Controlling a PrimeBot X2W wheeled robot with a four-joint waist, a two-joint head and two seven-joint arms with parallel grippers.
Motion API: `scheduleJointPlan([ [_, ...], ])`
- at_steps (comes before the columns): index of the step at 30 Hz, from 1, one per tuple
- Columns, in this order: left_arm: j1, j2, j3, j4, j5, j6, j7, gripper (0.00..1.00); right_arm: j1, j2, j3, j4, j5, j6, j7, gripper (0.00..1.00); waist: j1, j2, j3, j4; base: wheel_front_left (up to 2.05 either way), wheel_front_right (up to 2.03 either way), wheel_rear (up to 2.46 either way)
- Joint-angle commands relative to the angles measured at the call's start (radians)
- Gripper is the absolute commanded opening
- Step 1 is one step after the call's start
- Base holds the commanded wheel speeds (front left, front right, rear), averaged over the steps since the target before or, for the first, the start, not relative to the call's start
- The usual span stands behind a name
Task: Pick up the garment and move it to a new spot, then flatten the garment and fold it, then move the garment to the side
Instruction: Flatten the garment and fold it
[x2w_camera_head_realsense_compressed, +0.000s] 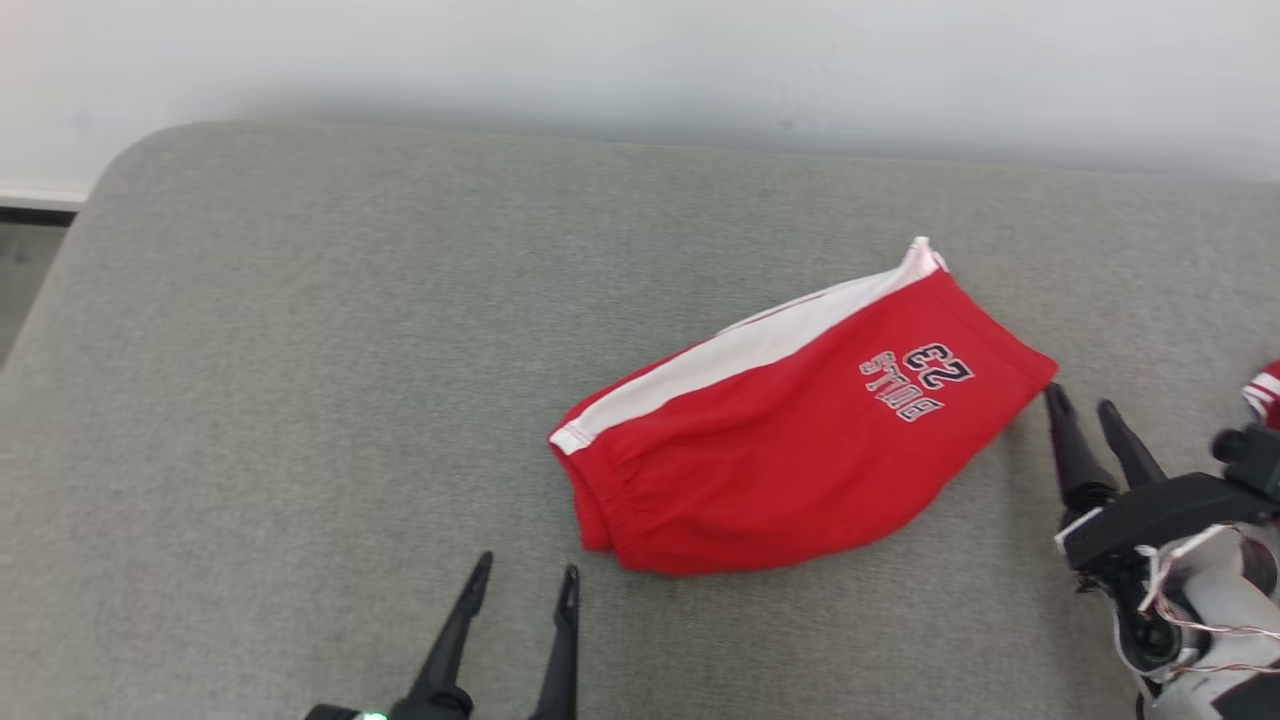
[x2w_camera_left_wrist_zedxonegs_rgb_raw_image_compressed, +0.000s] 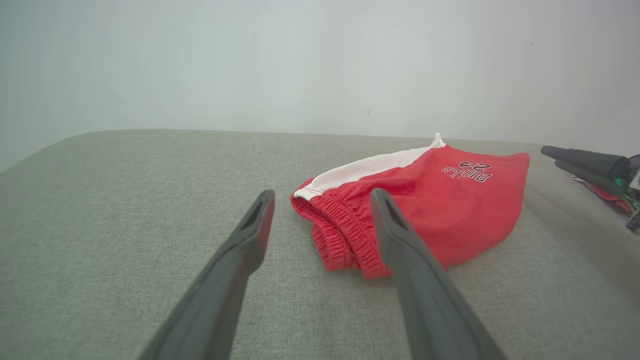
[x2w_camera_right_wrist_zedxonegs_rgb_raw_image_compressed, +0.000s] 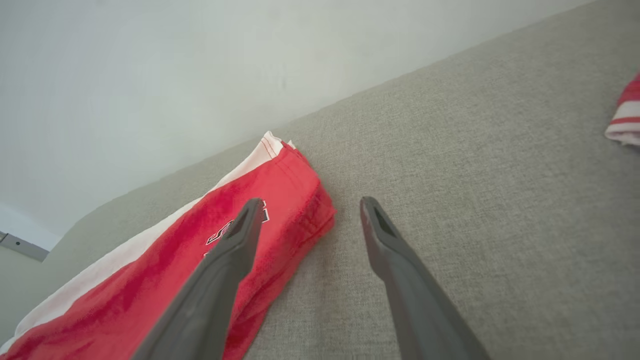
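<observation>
The garment (x2w_camera_head_realsense_compressed: 790, 440) is a pair of red shorts with a white side stripe and a printed number, lying folded on the grey cushion. In the left wrist view the garment (x2w_camera_left_wrist_zedxonegs_rgb_raw_image_compressed: 440, 210) shows its elastic waistband toward me; in the right wrist view the garment (x2w_camera_right_wrist_zedxonegs_rgb_raw_image_compressed: 200, 270) shows its hem corner. My left gripper (x2w_camera_head_realsense_compressed: 527, 578) stands open just in front of the waistband end, holding nothing, seen too as the left gripper (x2w_camera_left_wrist_zedxonegs_rgb_raw_image_compressed: 322, 197). My right gripper (x2w_camera_head_realsense_compressed: 1082, 400) is open beside the hem corner, empty, and the right gripper (x2w_camera_right_wrist_zedxonegs_rgb_raw_image_compressed: 310, 205) is just beside that corner.
The grey cushion (x2w_camera_head_realsense_compressed: 300, 400) runs back to a white wall. Another red and white striped cloth (x2w_camera_head_realsense_compressed: 1265, 392) lies at the far right edge, also the striped cloth (x2w_camera_right_wrist_zedxonegs_rgb_raw_image_compressed: 625, 115). The cushion's rounded left corner drops to the floor (x2w_camera_head_realsense_compressed: 20, 270).
</observation>
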Motion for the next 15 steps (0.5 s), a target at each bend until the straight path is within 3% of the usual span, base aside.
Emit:
scheduleJointPlan([
  [1, 0.016, -0.008, -0.009, -0.007, 0.021, -0.003, -0.003, 1.00, 0.014, -0.005, -0.022, 0.007, 0.045, -0.002, 0.016, 1.00, 0.0002, 0.0001, 0.001, 0.035, 0.00, 0.00, 0.00],
  [8, -0.002, -0.025, -0.030, 0.002, 0.067, -0.026, -0.003, 1.00, 0.013, -0.022, -0.071, 0.044, 0.196, -0.002, 0.117, 1.00, 0.0002, 0.0001, 0.013, 0.087, 0.00, 0.00, 0.00],
  [15, -0.018, -0.033, -0.034, 0.017, 0.085, -0.051, -0.004, 1.00, -0.027, -0.020, -0.071, 0.109, 0.272, -0.002, 0.198, 1.00, 0.0002, 0.0001, 0.023, 0.129, 0.00, 0.00, 0.00],
])
